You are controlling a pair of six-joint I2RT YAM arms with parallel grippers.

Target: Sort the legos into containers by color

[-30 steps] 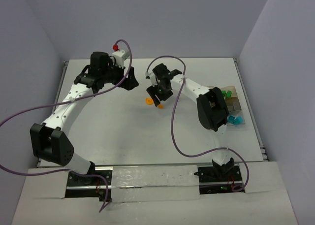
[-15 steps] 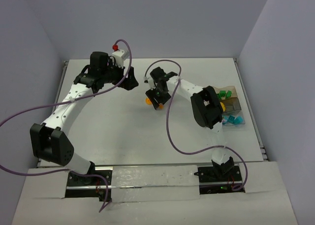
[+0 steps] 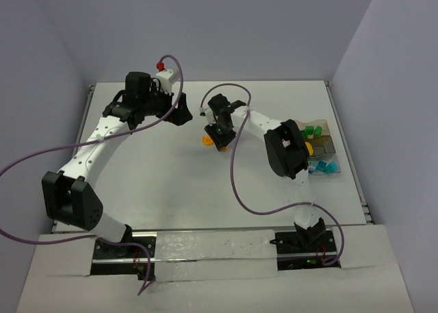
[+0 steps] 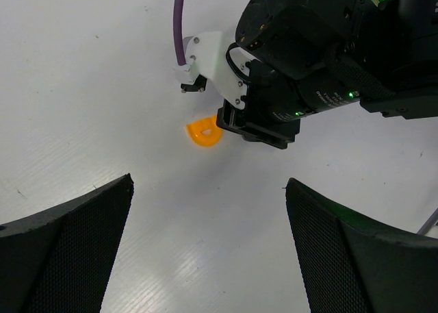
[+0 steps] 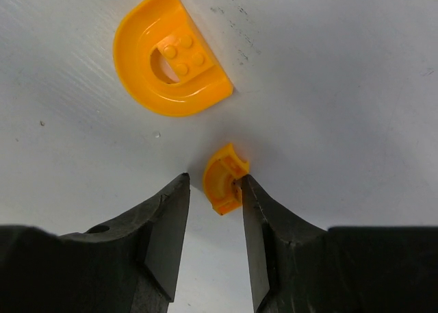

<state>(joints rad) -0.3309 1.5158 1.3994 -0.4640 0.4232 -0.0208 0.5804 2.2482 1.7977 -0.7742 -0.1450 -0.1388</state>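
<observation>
Though adjoining, containers [image 3: 330,129]: green, teal legos [image 3: 313,131]

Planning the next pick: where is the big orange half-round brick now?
The half-round brick lies on the table in the right wrist view, just past the right gripper, close to the small orange piece between its fingers.

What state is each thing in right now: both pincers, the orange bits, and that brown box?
Left pincer: open, empty.
Right pincer: open, its fingers either side of the small orange brick.
Large orange brick: lying flat, studs up, untouched.
Tan box: open-topped, holding green bricks.
</observation>
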